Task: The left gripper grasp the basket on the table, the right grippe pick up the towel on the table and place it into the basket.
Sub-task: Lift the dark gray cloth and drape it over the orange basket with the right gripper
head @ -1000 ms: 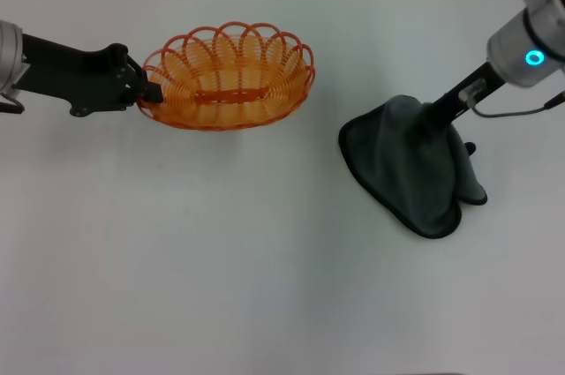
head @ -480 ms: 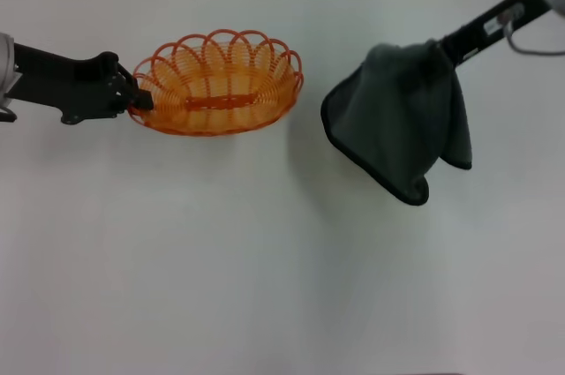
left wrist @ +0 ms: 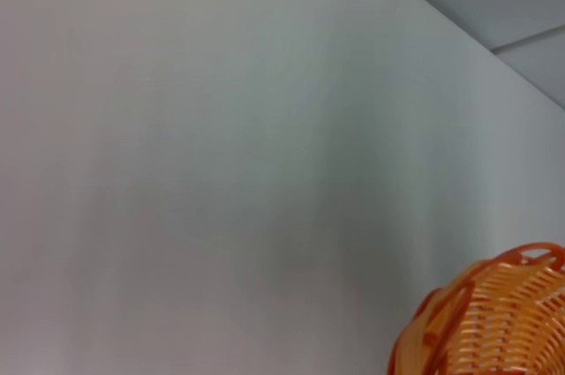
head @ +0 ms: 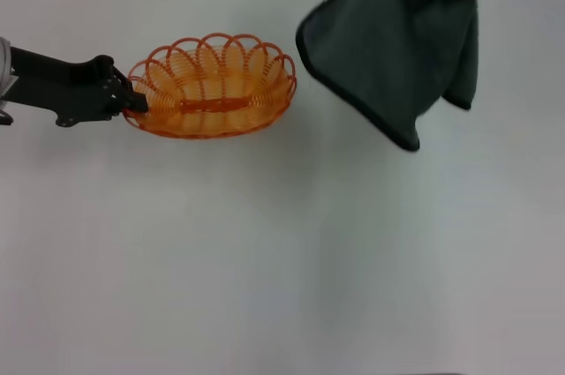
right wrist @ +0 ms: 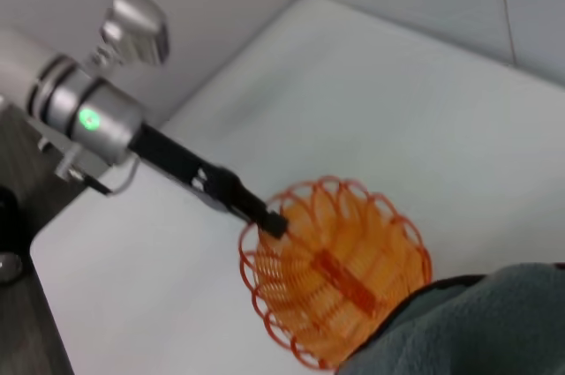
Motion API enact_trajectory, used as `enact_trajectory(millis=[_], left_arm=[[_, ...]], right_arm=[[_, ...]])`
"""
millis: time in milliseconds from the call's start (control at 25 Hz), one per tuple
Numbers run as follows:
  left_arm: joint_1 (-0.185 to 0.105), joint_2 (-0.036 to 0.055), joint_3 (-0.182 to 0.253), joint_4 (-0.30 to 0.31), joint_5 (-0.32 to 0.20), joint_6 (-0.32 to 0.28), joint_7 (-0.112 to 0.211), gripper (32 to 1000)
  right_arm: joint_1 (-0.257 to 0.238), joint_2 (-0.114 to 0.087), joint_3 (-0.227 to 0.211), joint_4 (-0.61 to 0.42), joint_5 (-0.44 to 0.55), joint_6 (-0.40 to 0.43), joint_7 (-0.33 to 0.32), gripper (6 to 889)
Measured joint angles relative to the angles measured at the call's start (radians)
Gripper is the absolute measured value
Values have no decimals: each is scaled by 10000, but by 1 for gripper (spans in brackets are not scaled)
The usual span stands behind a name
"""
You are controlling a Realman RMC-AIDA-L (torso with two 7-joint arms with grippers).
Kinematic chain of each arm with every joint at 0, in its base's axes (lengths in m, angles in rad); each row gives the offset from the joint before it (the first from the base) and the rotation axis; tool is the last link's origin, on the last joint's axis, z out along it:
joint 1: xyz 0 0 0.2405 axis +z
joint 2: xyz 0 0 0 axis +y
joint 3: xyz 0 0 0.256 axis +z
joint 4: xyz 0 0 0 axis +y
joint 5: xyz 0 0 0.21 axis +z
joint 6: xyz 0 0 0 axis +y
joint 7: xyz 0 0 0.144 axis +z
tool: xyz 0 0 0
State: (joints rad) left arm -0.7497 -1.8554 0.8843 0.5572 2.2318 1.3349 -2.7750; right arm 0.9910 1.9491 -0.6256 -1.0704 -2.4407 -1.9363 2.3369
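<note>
One white bench (head: 265, 260), and it's the biggest thing here by far, carrying just the basket right now. Next down in size is the single towel (head: 397, 35): dark grey, black stitched edge, hanging clear of the bench up at the far right of the head view, off to the right of the basket and not over it yet. It droops in loose folds with one corner dangling lowest, so I'd call it soft, light and floppy, the kind of thing that will swing and slump rather than hold a shape. A pinch on a bunched fold near the top looks like the sensible hold. The right tool itself is hidden behind the cloth at the frame edge, so I can't tell how its fingers sit. Then one orange wire basket (head: 210, 86), oval with a looped scalloped rim, empty, sitting on the far left part of the bench. It looks light and fairly stiff but springy, likely to skate if nudged, and the rim loops are the obvious place to grab. Smallest is the left tool (head: 134, 101), one black claw pinched onto the basket's left rim, also seen in the right wrist view (right wrist: 269, 221).
</note>
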Motion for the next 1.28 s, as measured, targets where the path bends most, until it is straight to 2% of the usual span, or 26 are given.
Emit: enact_trajectory(millis=[200, 360, 440, 720, 800, 1000, 1080, 1160, 1280], left_arm=[[5, 8, 24, -13, 3, -4, 1, 82], [-19, 9, 24, -17, 3, -5, 1, 82], [-37, 5, 24, -19, 3, -6, 0, 82], [-73, -10, 23, -20, 2, -5, 2, 81], [-80, -14, 24, -20, 2, -3, 3, 81], [-101, -35, 23, -20, 1, -3, 3, 81], [-101, -43, 23, -20, 2, -3, 2, 81], [-101, -50, 23, -19, 1, 1, 2, 81], [-117, -57, 23, -19, 1, 6, 1, 81]], right_arm=[[204, -283, -16, -494, 1108, -228, 334, 104], [634, -295, -65, -378, 1260, -36, 212, 103], [857, -233, -194, -246, 1232, 185, 61, 102], [1443, 83, -1250, 1046, 1222, 1553, -781, 101], [1554, 231, -1672, 1322, 1215, 2006, -973, 100], [1613, 682, -3106, 1477, 1174, 3333, -1132, 99], [1619, 838, -3481, 1511, 1069, 3766, -1158, 99], [1650, 973, -3709, 1619, 867, 4140, -1220, 99], [1794, 1107, -3784, 2060, 629, 4597, -1446, 98]])
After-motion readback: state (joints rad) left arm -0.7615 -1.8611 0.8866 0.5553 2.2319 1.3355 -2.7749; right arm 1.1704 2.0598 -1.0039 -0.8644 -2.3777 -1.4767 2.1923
